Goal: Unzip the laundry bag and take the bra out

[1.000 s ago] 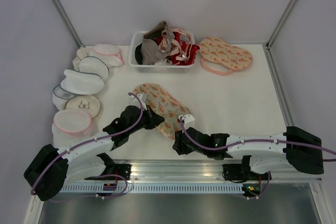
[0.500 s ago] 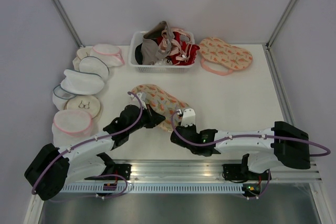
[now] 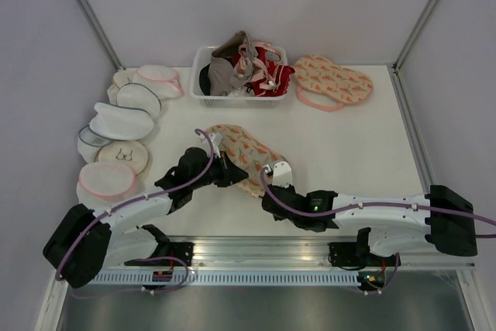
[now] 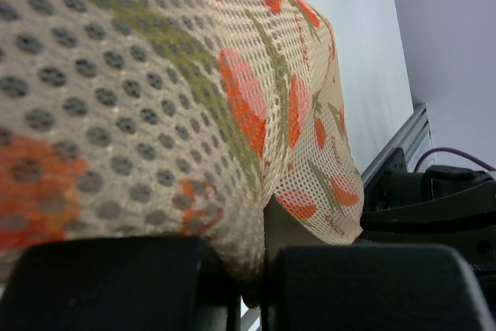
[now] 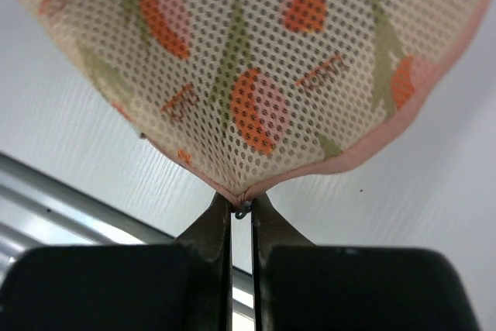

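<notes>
While in the tight clamp of left fingers (image 4: 101,284) and right fingers (image 5: 211,229), laundry bag (image 3: 244,156): pink-edged peach mesh, orange-and-pink tulips.

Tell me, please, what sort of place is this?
Probably a robot test cell in a laboratory, not a home: a white table closed in by plain walls, the left arm and right arm bolted at its near edge, and a basket of garments with mesh pouches laid out.
</notes>
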Robot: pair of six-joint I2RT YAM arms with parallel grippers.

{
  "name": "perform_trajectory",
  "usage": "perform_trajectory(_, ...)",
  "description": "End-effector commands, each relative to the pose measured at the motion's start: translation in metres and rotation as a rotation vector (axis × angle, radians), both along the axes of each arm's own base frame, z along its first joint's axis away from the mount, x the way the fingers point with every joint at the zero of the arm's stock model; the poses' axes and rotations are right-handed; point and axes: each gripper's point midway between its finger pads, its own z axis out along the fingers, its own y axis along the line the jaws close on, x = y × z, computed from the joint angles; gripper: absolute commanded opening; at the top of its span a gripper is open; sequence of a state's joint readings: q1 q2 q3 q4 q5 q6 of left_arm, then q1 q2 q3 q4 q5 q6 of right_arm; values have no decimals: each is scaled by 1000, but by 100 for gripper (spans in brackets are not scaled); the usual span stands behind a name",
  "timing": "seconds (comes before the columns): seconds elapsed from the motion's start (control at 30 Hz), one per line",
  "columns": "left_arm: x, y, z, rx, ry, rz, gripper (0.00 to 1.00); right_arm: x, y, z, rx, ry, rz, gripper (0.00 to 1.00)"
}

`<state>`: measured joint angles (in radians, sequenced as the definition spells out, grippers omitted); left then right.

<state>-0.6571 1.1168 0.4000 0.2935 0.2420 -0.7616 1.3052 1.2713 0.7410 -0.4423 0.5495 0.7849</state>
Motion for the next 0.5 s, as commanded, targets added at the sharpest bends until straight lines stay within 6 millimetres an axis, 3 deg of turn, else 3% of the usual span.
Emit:
perform_trajectory(0.0, 11, -10, 15, -6, -81, -117, 2, -22, -4, -8, -18, 69, 177, 1)
perform_trajectory(0.07, 18, -16, 15, -25, -83, -149, 2, -35, 7, -7, 35, 107, 261, 0)
perform_trajectory(0.13, 21, -28, 24, -65, -87, -200, 2, -38, 17, -6, 89, 109, 287, 0)
perform_trajectory(0.2, 23, -38, 18, -98, -36, -224, 2, -37, 24, -6, 118, 101, 289, 0)
perform_trajectory(0.33, 34, -45, 16, -125, 23, -186, 75, -29, 32, -20, 80, 99, 258, 0)
perform_trajectory(0.43, 35, -31, 3, -73, 92, -82, 98, -19, 39, -24, 60, 74, 222, 0)
perform_trajectory(0.47, 35, -25, 0, -56, 109, -48, 100, -16, 41, -25, 62, 69, 211, 0)
